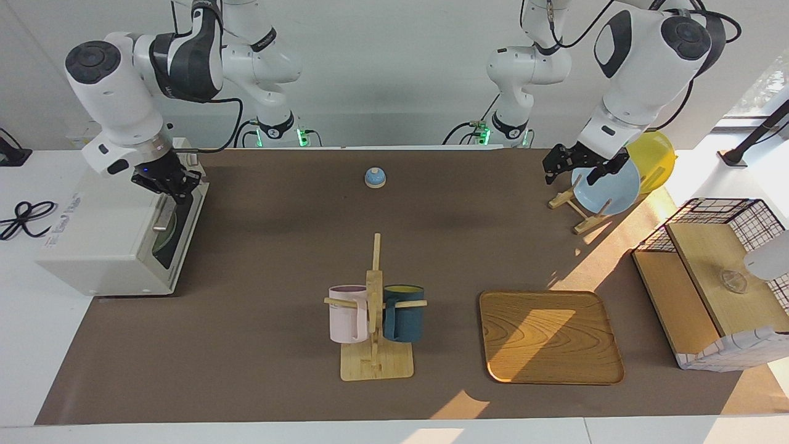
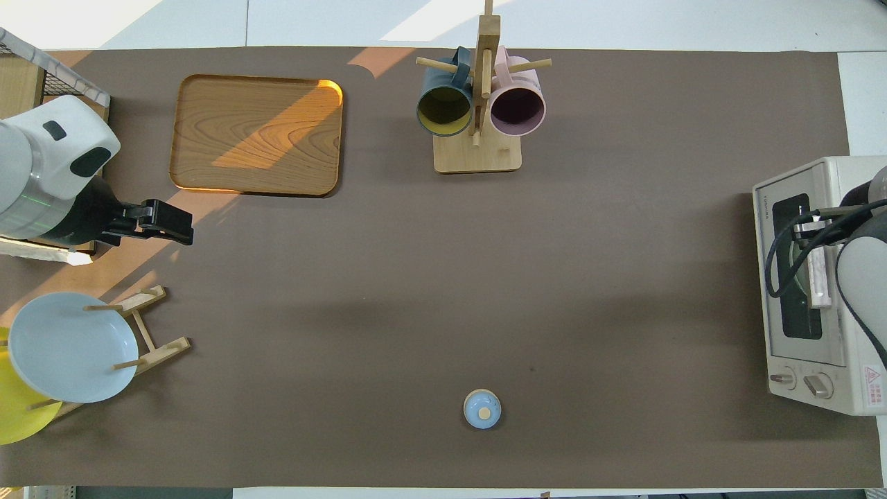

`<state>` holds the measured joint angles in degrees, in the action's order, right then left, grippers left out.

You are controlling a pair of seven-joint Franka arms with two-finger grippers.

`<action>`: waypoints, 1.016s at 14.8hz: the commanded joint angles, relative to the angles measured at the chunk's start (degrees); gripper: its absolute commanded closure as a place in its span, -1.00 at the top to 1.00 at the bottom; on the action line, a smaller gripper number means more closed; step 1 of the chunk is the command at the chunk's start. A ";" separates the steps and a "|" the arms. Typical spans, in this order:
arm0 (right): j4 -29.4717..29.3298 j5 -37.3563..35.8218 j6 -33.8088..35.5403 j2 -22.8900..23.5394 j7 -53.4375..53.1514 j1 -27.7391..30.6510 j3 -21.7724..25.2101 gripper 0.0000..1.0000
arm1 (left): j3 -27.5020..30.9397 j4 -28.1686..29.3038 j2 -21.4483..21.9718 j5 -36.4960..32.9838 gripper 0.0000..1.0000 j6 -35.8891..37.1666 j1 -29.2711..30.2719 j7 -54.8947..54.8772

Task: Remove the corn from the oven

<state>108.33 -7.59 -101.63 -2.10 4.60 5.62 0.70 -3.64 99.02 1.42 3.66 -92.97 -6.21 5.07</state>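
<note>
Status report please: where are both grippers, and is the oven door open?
Right gripper shut on oven handle; oven door closed. Corn not visible. Left gripper open, waiting over plate rack. Nothing in front of the door.

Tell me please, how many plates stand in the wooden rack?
2. The light blue plate leans in the wooden rack at the left arm's end of the table; the yellow plate stands beside it, nearer the robots, mostly covered, so more may hide there.
</note>
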 commanded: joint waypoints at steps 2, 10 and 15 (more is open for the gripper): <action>4.69 -1.64 -3.48 -1.42 4.18 3.42 -0.26 -1.00 | -0.22 1.35 1.48 0.56 1.00 -0.54 0.58 -0.50; 9.35 -1.90 -8.92 -1.33 7.18 5.10 -0.35 -1.00 | -0.22 1.35 1.48 0.56 1.00 -0.54 0.58 -0.50; 11.82 -1.03 -15.43 1.82 4.90 2.73 -0.53 -1.00 | -0.22 1.35 1.48 0.56 1.00 -0.54 0.58 -0.50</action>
<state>116.76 -8.74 -109.38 -3.81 10.61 9.15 0.30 -3.65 99.02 1.42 3.66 -92.97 -6.21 5.07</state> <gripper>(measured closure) 0.991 0.000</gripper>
